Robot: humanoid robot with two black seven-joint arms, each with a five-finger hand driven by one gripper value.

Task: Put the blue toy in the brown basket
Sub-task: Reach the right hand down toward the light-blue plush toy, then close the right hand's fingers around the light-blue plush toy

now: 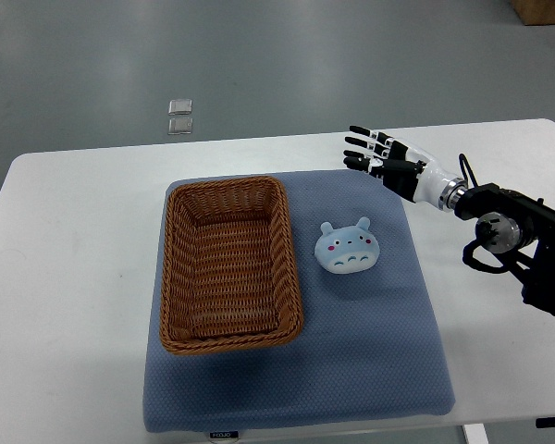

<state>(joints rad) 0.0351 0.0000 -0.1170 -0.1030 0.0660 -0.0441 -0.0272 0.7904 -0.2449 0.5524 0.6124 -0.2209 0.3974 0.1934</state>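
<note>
The right hand hovered over the far right corner of the mat, fingers spread wide and straight, gripping nothing at all! Its arm ran off the picture's right edge, so the upper part was cut from sight. Whether the hand was touching the mat or hanging above it was hard to make out from this steep angle. The blue toy lay flat and face up on the mat, nearer the camera than the hand and apart from it, open mat all around it. The brown basket sat just to the toy's left with a clear strip of mat between them, its mouth open and its inside bare wicker. The mat's near edge reached the front lip of the white table, and the table's near corners were cropped. Two small clear squares lay on the grey floor beyond the far edge.
</note>
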